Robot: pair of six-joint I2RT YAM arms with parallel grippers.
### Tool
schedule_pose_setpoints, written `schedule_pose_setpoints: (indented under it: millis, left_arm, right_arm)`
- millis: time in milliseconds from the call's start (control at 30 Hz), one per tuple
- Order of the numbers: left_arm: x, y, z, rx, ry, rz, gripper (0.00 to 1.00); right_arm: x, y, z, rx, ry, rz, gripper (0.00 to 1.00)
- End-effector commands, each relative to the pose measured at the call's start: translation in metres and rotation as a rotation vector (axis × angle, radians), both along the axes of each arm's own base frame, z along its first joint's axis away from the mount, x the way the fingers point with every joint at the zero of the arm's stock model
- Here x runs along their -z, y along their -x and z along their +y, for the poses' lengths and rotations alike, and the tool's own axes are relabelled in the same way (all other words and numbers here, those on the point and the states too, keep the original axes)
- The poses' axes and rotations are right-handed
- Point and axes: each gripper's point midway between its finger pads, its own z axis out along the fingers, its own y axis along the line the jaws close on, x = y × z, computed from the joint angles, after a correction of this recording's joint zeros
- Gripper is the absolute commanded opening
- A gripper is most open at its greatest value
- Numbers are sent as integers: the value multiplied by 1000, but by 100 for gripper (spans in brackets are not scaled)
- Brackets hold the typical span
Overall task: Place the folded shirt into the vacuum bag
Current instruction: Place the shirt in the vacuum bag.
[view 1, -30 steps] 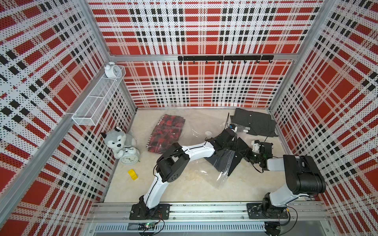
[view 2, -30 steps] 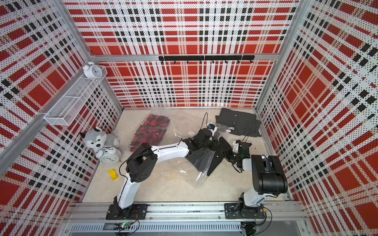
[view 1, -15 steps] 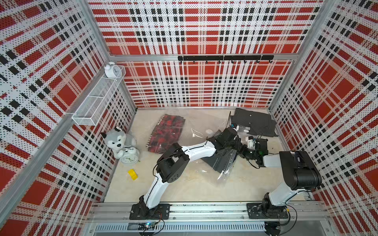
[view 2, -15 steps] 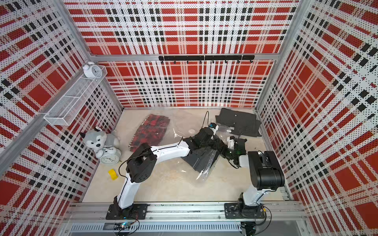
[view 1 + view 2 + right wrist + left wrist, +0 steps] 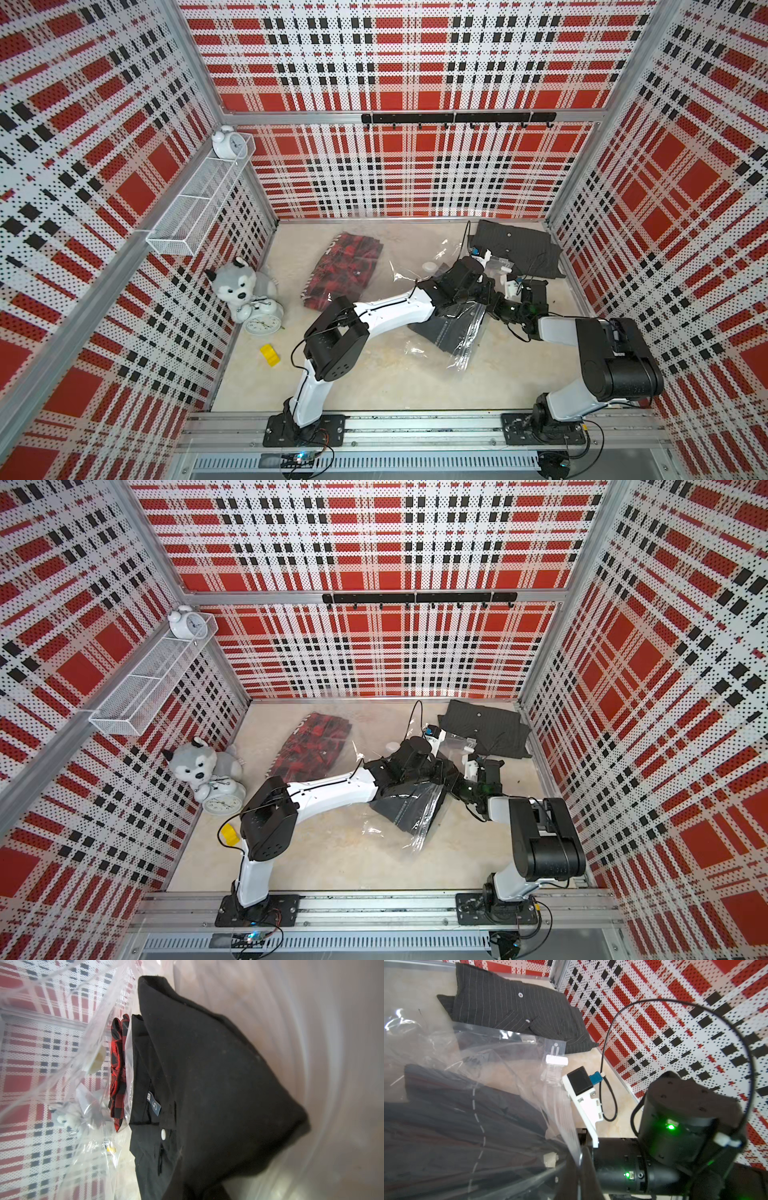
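Both are squeezed shut: the right gripper (image 5: pixel 496 299) on the vacuum bag (image 5: pixel 461 353); the left gripper (image 5: pixel 473 291) holds the bag's edge. The folded shirt (image 5: pixel 207 1084) should be pushed deeper.

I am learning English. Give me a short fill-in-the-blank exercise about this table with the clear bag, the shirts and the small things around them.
1. The small block on the table is ____ in colour.
2. The shirt inside the clear bag is ____ in colour.
3. The white wire basket holds an alarm ____.

Missing words: yellow; black; clock.
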Motion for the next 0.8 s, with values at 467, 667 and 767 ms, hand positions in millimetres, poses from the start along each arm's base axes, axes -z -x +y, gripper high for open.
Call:
schedule_pose_setpoints:
  millis: [467, 667, 767]
  left_arm:
    - [-36, 11, -12, 38, 100, -28, 0]
    - [-33, 8, -10, 30, 92, -29, 0]
    - [-30, 5, -7, 21, 84, -29, 0]
  right_arm:
    - [3, -39, 36, 34, -136, 2, 10]
    - [11, -35, 36, 36, -138, 17, 22]
    - [11, -24, 35, 34, -134, 18, 40]
